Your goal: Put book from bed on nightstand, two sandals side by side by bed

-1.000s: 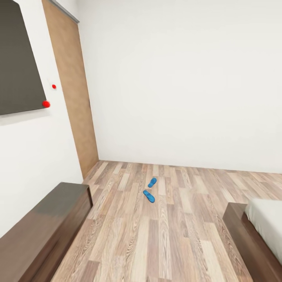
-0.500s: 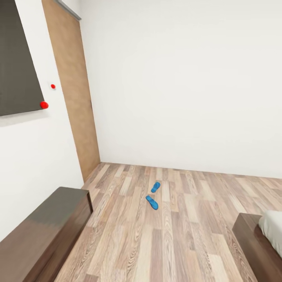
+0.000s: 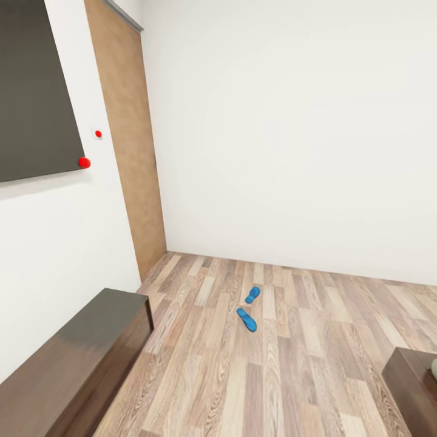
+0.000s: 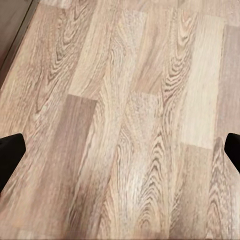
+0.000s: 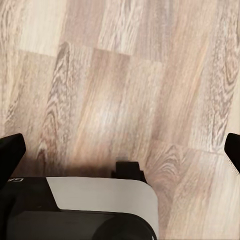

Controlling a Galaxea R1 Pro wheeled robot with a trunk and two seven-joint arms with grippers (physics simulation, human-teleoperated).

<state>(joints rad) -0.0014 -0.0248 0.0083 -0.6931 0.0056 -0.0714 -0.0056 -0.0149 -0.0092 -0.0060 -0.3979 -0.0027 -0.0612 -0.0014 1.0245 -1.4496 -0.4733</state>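
Observation:
Two bright blue sandals lie apart on the wood-plank floor of the bedroom in the head view, one [image 3: 253, 295] farther off, the other [image 3: 247, 320] nearer and angled differently. A dark brown corner of the bed [image 3: 413, 379] juts in at the lower right. The book and the nightstand are out of view. My left gripper [image 4: 120, 155] hangs over bare planks, its dark fingertips [image 4: 10, 155] far apart, open and empty. My right gripper [image 5: 120, 150] is likewise open over the floor, above the robot's grey and black base [image 5: 95, 200].
A long low dark bench [image 3: 73, 358] runs along the left wall under a dark wall panel [image 3: 36, 91] with red dots beside it. A plain brown door [image 3: 127, 139] stands in the far left corner. White walls close the room beyond the sandals.
The whole head view has shifted: the camera has moved, so the bed corner has slid toward the right edge and the sandals sit lower and further right. The sandals themselves lie as before.

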